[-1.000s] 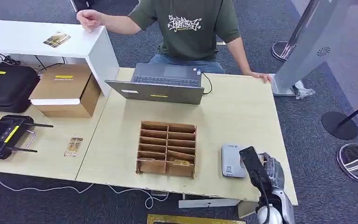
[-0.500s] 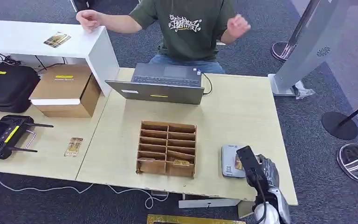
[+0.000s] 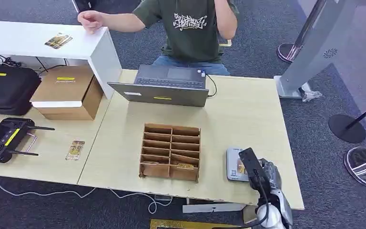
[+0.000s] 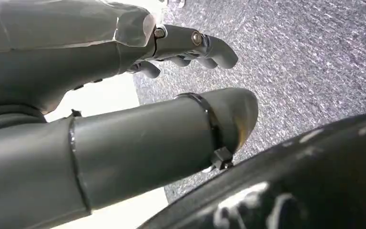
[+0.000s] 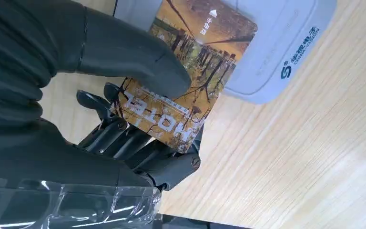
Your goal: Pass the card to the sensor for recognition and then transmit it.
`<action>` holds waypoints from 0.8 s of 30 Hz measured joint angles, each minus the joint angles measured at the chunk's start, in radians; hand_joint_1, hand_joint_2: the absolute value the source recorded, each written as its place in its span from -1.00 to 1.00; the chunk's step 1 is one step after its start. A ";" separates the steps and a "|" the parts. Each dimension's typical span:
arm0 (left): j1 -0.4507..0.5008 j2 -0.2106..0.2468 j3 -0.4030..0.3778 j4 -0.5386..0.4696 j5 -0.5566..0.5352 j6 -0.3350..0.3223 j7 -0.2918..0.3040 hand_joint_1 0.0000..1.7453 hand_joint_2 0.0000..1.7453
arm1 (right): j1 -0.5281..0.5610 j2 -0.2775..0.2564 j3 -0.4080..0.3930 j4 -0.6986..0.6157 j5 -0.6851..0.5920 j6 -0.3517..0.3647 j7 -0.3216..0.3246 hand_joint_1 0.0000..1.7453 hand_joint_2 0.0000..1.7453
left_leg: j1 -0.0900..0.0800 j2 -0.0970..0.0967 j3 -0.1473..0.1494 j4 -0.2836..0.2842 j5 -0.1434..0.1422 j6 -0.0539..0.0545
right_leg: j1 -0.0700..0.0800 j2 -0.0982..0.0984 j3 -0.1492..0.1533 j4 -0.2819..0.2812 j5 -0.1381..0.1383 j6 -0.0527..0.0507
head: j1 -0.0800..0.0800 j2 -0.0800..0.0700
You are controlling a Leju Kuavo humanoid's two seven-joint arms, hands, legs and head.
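1. The right hand (image 5: 138, 143) pinches the card (image 5: 190, 71) between its thumb and the fingers (image 5: 124, 138) beneath; the thumb presses on the printed face.
2. The card is held partly over the sensor (image 5: 286, 43), a pale grey pad with rounded corners. Whether the card touches the pad cannot be told.
3. In the head view the right hand (image 3: 264, 174) is at the worktop's (image 3: 248, 114) near right corner, with the sensor (image 3: 233, 164) just beside it.
4. The left hand (image 4: 186, 76) hangs over grey carpet with its fingers apart and nothing in them.
5. A cardboard organiser (image 3: 170, 152) with two columns of slots sits mid-worktop, left of the sensor.
6. An open laptop (image 3: 164, 86) stands at the far edge, before a seated person (image 3: 190, 24) in a green shirt.
7. On the lower bench to the left lie a second card (image 3: 75, 150), a black controller (image 3: 5, 139), a brown box (image 3: 66, 91) and a black case (image 3: 5, 87).
8. A third card (image 3: 58, 40) lies on the white shelf (image 3: 24, 40).
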 joint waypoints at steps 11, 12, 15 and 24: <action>0.002 0.000 0.000 0.000 -0.013 0.000 0.003 -1.00 -1.00 | 0.003 0.000 0.000 -0.002 0.002 -0.005 0.008 1.00 1.00 | 0.000 0.000 0.002 0.000 0.000 0.000 | 0.000 0.000 0.002 0.000 -0.001 0.000 | 0.000 0.000; 0.002 0.000 0.000 0.000 -0.013 0.000 0.003 -1.00 -1.00 | 0.005 0.000 0.000 -0.005 0.002 -0.010 0.003 1.00 1.00 | 0.000 0.000 0.002 0.000 0.000 0.000 | 0.000 0.000 0.002 0.000 -0.001 0.000 | 0.000 0.000; 0.003 0.000 0.001 0.000 -0.016 0.000 0.003 -1.00 -1.00 | 0.018 0.003 -0.002 -0.031 0.003 -0.055 -0.052 1.00 1.00 | 0.000 0.000 0.002 0.000 0.000 0.000 | 0.000 0.000 0.002 0.000 -0.001 0.000 | 0.000 0.000; 0.005 -0.003 0.025 -0.001 -0.035 -0.003 -0.004 -1.00 -1.00 | 0.076 0.028 -0.002 -0.205 0.032 -0.165 -0.144 1.00 1.00 | 0.000 0.000 0.002 0.000 -0.001 0.000 | 0.000 0.000 0.002 0.000 -0.001 0.000 | 0.000 0.000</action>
